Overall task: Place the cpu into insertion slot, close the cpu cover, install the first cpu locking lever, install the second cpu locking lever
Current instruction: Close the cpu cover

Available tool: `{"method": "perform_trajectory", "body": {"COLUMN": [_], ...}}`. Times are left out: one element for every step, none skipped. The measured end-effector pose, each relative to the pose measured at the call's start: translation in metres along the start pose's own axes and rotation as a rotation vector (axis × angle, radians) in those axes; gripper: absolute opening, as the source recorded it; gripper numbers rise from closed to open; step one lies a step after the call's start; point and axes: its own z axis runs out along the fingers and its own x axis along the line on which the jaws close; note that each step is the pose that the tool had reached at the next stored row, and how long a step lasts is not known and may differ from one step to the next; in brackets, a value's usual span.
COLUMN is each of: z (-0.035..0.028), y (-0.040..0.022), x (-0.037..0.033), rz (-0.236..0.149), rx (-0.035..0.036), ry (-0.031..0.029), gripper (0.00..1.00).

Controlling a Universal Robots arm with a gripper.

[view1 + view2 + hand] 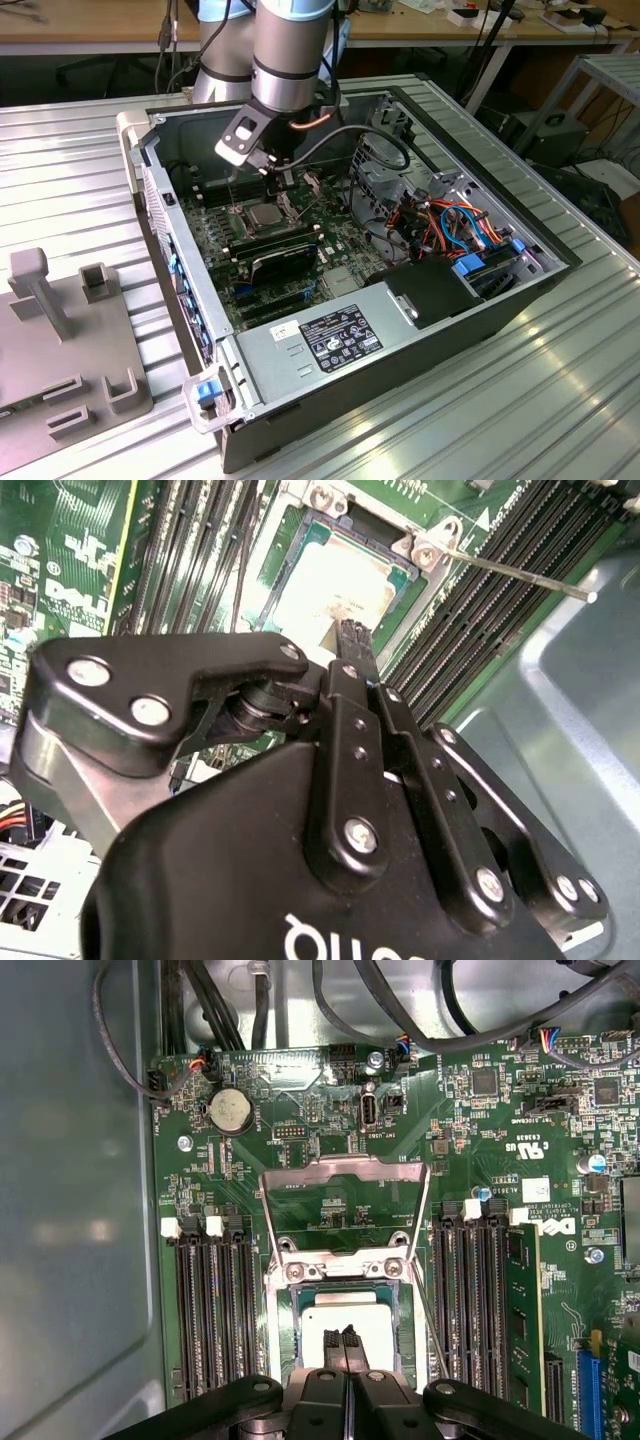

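Notably, first wrist view shows cpu cover (340,1168) open beyond pinched claw (346,1333).

Ribbed metal table (560,400) — wooden desks (100,25) behind.

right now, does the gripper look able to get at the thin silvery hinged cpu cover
Probably yes: the thin silvery cpu cover is swung open just past the square silver-topped cpu, the gripper is over that chip, and nothing lies between them.
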Motion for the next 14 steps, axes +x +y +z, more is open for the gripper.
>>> {"method": "perform_trajectory", "body": {"z": [0.0000, 0.0000, 0.0000, 0.0000, 0.0000, 0.0001, 0.0001, 0.0000, 0.0001, 0.0002, 0.0002, 0.0002, 0.0002, 0.0002], "y": [0.0005, 0.0008, 0.0008, 0.0009, 0.0012, 0.0014, 0.0018, 0.0018, 0.0041, 0.0063, 0.0063, 0.0064, 0.0064, 0.0065], "x": [0.0000, 0.0001, 0.0001, 0.0001, 0.0001, 0.0001, 0.0001, 0.0001, 0.0002, 0.0004, 0.0004, 0.0004, 0.0004, 0.0004], "rz": [0.000, 0.000, 0.000, 0.000, 0.000, 0.000, 0.000, 0.000, 0.000, 0.000, 0.000, 0.000, 0.000, 0.000], "rx": [0.0000, 0.0000, 0.0000, 0.0000, -0.0001, 0.0000, 0.0000, 0.0000, 0.0000, 0.0000, 0.0000, 0.0000, 0.0000, 0.0000], "ry": [0.0000, 0.0000, 0.0000, 0.0000, 0.0000, 0.0000, 0.0000, 0.0000, 0.0000, -0.0001, 0.0000, 0.0000, 0.0000, 0.0000], "gripper": [0.11, 0.11, 0.11, 0.11, 0.11, 0.11, 0.11, 0.11, 0.11, 0.11, 0.11, 0.11, 0.11, 0.11]}}
